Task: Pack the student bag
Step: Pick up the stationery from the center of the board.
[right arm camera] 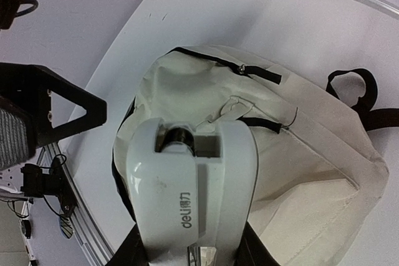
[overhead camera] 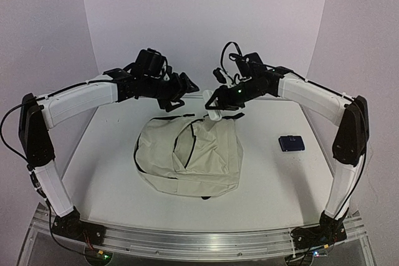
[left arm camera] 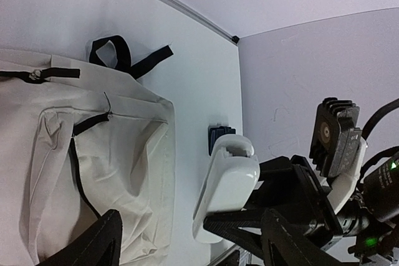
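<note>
item: student bag [overhead camera: 187,157]. soft cream-beige fabric, black zipper lines, black straps [left arm camera: 112,54] trailing off its far edge. lies slumped flat at the middle of the table [overhead camera: 274,179], slightly left of centre. a curved black zipper line runs down the front panel; whether the pocket gapes cannot be told.

item: right gripper [overhead camera: 219,105]. clenched on a white device [right arm camera: 190,185], a rounded plastic body with "deli" printed on it and dark fingers [right arm camera: 249,247] pressed to both flanks. in the top view it is held over the bag's far edge. in the right wrist view the bag fills the ground directly under the device. contact between device and fabric cannot be told.

item: left gripper [overhead camera: 181,88]. released, fingers [left arm camera: 93,247] spread wide with nothing between them. hangs in the air beyond the bag's far left part, apart from the fabric. it faces the right gripper and the white device across a small gap.

item: small dark blue object [overhead camera: 291,143]. flat, lying on the table to the right of the bag, well apart from it.

surface: white tabletop, matte, with an aluminium rail [overhead camera: 199,241] along the near edge carrying both arm bases.

room: plain pale lilac-white backdrop panels [overhead camera: 206,17] at the back and both sides, meeting in a far corner seen in the left wrist view.
</note>
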{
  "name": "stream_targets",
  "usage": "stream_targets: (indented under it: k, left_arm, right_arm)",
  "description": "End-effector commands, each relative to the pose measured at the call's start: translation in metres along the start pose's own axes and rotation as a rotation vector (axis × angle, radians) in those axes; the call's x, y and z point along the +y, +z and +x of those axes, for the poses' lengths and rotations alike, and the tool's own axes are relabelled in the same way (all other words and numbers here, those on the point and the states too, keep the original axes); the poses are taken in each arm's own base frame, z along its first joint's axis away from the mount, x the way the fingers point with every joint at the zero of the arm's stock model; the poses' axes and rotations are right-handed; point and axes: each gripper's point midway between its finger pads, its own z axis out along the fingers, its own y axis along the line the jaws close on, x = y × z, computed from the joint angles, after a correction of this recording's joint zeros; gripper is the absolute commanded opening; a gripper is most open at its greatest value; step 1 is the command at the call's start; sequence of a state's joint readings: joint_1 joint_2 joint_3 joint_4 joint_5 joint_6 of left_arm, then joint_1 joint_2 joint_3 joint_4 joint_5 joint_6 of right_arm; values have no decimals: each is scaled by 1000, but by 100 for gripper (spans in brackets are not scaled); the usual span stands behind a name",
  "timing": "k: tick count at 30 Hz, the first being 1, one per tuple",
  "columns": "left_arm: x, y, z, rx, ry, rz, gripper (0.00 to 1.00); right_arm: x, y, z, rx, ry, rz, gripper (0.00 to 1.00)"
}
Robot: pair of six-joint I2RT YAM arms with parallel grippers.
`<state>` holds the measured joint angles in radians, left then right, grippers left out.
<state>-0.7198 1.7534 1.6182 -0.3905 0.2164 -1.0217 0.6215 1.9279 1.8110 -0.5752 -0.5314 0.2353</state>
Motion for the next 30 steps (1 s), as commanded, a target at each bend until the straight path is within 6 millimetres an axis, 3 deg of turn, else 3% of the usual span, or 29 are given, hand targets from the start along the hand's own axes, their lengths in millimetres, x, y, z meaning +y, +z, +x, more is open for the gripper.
stream_targets:
  k: [1,9,15,18,22,26,30]
  left_arm:
    - [-32,-1,-3,-3,23,81,75]
    - [-29,23,13,70,57,39,63]
    - [-26,28,17,84,45,40,37]
    - [-25,22,16,71,45,44,21]
    - [-17,9,9,37,20,32,5]
    - [1,-9,1,4,-39,28,0]
    - [23,-30,-7,-44,-81,24,0]
  right_arm:
    - [36,-25,-27,-122,-57,-36,35]
    - [52,-15,-23,-112,-79,-63,36]
    - [53,-13,-24,-116,-88,-55,39]
    - [54,-13,-23,-114,-93,-57,45]
    - [56,-18,-23,-116,-106,-63,64]
    - [56,-28,-24,-129,-122,-40,75]
    - [43,-21,-10,-91,-72,2,76]
